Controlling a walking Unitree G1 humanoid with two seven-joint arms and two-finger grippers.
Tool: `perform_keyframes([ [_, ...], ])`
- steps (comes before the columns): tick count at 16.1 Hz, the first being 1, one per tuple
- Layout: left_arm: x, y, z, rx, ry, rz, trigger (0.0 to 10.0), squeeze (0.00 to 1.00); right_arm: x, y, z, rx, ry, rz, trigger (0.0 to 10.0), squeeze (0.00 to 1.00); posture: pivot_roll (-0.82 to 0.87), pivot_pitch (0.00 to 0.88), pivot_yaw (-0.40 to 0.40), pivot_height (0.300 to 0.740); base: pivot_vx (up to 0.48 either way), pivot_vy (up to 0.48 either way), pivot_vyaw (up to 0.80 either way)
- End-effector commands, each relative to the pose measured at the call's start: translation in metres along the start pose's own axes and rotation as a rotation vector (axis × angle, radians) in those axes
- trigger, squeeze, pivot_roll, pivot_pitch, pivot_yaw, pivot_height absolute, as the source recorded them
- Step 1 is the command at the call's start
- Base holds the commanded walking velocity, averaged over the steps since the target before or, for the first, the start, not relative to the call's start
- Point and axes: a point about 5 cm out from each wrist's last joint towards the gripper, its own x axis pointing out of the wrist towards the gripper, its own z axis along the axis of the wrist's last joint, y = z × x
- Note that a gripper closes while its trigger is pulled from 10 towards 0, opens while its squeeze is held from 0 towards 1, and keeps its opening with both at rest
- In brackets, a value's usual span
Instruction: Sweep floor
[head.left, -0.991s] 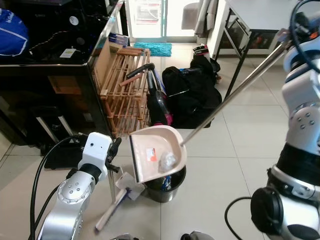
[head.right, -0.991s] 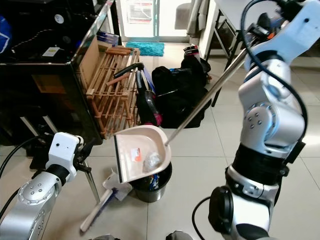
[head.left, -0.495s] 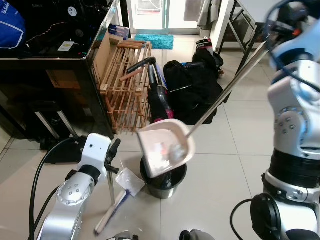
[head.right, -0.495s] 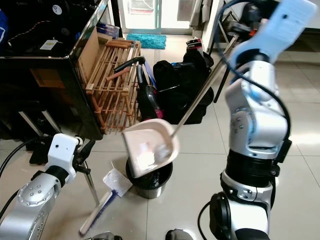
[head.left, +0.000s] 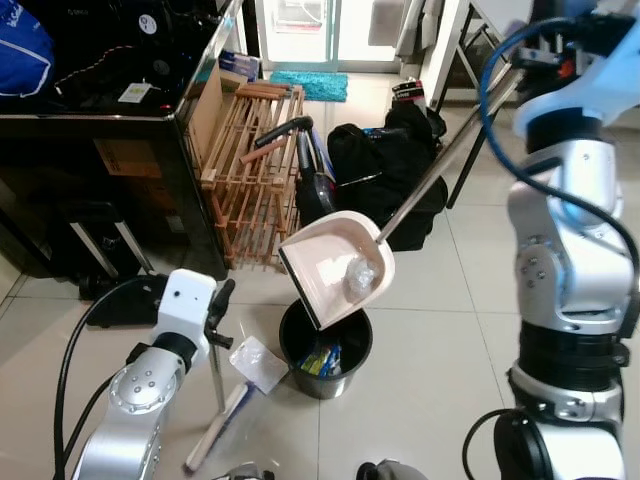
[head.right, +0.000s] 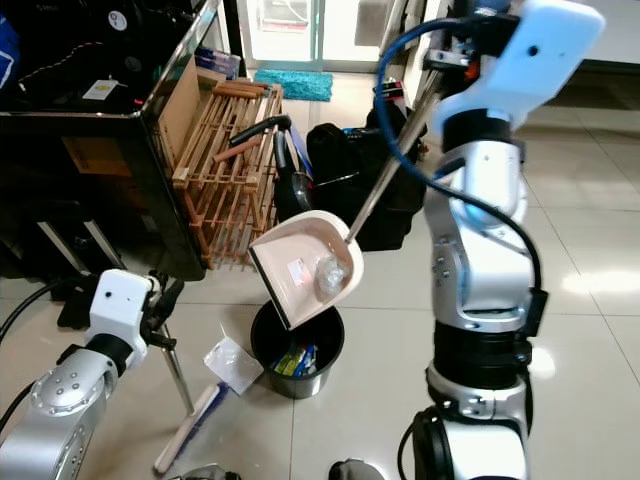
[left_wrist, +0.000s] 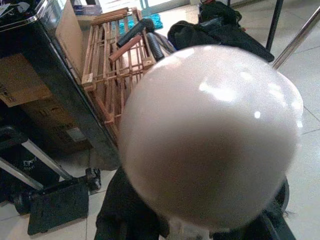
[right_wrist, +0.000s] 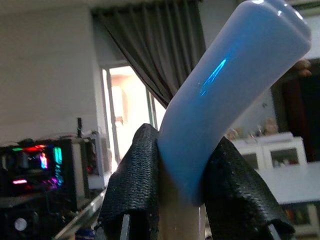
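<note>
Dustpan (head.left: 338, 267) hangs tilted over the black bin (head.left: 325, 350) so debris slides in. Right gripper (right_wrist: 182, 200) pinches its handle; left gripper (head.left: 213, 313) clamps the broom (head.left: 222, 400) upright, parked aside.

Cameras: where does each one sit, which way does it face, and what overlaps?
Left eye view: head, facing down at dustpan over bin; both arms.
Right eye view: same scene.
Left wrist view: along left pincer on broom knob; shares wooden rack.
Right wrist view: right pincer on dustpan grip.
</note>
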Motion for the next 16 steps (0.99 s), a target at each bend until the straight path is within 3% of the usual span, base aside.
perform_keyframes([
  [1, -0.003, 0.004, 0.006, 0.016, -0.022, 0.03, 10.0, 0.0, -0.002, 0.004, 0.008, 0.002, -0.067, 0.03, 10.0, 0.0, 0.0, 0.061, -0.032, 0.74, 0.0, 0.0, 0.0],
  [9, -0.002, 0.007, 0.006, 0.024, -0.025, 0.038, 10.0, 0.0, -0.033, 0.065, 0.004, -0.022, -0.217, 0.312, 10.0, 0.0, 0.01, 0.061, -0.025, 0.74, 0.0, 0.0, 0.0],
  [11, -0.001, 0.006, 0.008, 0.027, -0.027, 0.033, 10.0, 0.0, -0.039, 0.072, 0.002, 0.014, -0.249, 0.317, 10.0, 0.0, 0.01, 0.065, -0.024, 0.74, 0.0, 0.0, 0.0],
  [16, -0.001, 0.008, 0.009, 0.034, -0.031, 0.039, 10.0, 0.0, -0.042, 0.081, 0.001, 0.002, -0.315, 0.314, 10.0, 0.0, 0.02, 0.065, -0.026, 0.74, 0.0, 0.0, 0.0],
])
